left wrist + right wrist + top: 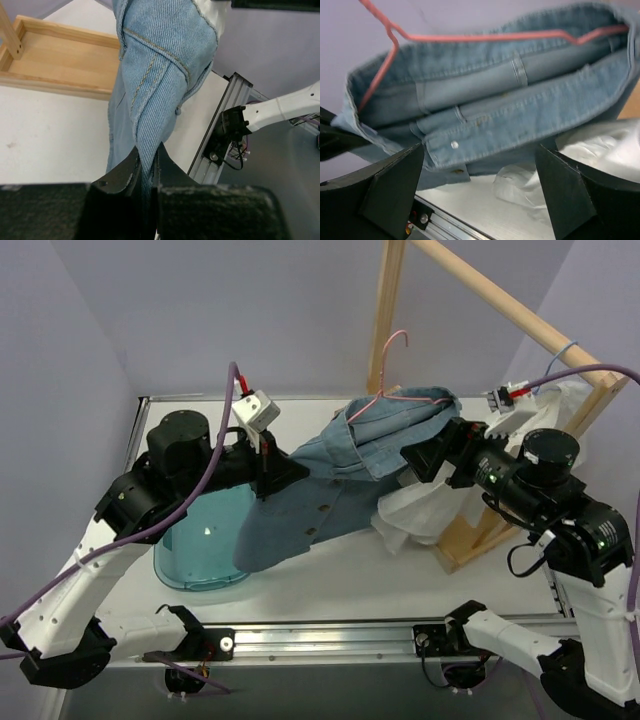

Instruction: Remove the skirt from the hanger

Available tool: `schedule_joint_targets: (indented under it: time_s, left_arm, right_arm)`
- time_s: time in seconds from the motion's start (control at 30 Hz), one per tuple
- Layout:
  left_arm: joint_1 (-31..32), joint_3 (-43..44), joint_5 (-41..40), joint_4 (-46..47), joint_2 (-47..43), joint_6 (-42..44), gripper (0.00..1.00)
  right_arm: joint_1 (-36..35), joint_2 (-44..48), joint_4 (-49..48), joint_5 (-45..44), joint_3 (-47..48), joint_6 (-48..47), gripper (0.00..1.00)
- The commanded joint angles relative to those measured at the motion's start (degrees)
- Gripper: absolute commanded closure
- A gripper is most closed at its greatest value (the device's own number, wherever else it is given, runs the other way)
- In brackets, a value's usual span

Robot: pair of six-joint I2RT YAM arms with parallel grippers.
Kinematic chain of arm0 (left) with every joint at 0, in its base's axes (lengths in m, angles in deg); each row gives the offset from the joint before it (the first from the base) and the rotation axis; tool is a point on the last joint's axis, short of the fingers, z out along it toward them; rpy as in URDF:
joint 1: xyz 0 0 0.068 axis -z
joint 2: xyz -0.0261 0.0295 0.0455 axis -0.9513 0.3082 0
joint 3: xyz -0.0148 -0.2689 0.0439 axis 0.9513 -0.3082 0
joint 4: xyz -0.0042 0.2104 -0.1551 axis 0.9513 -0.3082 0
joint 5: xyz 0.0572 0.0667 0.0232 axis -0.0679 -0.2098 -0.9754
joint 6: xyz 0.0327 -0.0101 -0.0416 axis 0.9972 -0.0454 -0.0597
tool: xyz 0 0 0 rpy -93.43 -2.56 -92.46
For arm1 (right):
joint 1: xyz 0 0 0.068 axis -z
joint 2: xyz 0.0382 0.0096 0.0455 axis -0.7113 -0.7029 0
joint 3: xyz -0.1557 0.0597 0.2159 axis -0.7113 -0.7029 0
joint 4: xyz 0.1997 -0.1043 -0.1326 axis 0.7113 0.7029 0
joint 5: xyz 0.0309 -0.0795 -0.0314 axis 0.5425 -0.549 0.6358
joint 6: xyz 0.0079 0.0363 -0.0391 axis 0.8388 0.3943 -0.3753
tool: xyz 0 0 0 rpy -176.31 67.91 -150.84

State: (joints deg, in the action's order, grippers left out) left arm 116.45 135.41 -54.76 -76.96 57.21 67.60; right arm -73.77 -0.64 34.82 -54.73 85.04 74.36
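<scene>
A white cloth hangs at the right of the wooden rack, bunched below and behind a blue denim garment. Only the hook of the light-blue hanger shows, on the rack's sloping rail. My left gripper is shut on a twisted fold of the denim skirt. My right gripper is open and empty at the denim waistband, which hangs on a pink hanger. White fabric lies just behind my right finger.
The wooden rack stands at the back right, its base on the white table. A teal translucent bowl sits under my left arm. A metal rail runs along the near edge.
</scene>
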Motion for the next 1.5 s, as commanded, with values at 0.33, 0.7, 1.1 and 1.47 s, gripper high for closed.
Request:
schedule_joint_targets:
  time_s: [0.33,0.7,1.1,1.47]
  left_arm:
    - [-0.63,-4.33,-5.64,-5.42,-7.10,-2.34,0.98]
    - [-0.63,-2.75,-3.45,-6.03,-6.49,-5.06,0.98]
    - [-0.63,-2.22,-3.44,-6.03,-6.14,-5.77,0.98]
    - [-0.72,-4.77,-6.35,-8.59,-9.30,-3.57,0.26]
  right_arm:
    - [-3.56,-9.97,-22.10,8.59,0.69,5.12,0.17]
    - [-8.40,-15.85,-27.29,1.74,-2.30,0.55,0.27]
    - [-16.22,-18.59,-27.38,-14.41,-6.35,-2.63,1.00]
    - [-17.37,-17.44,-19.82,-23.05,-0.55,-2.71,1.00]
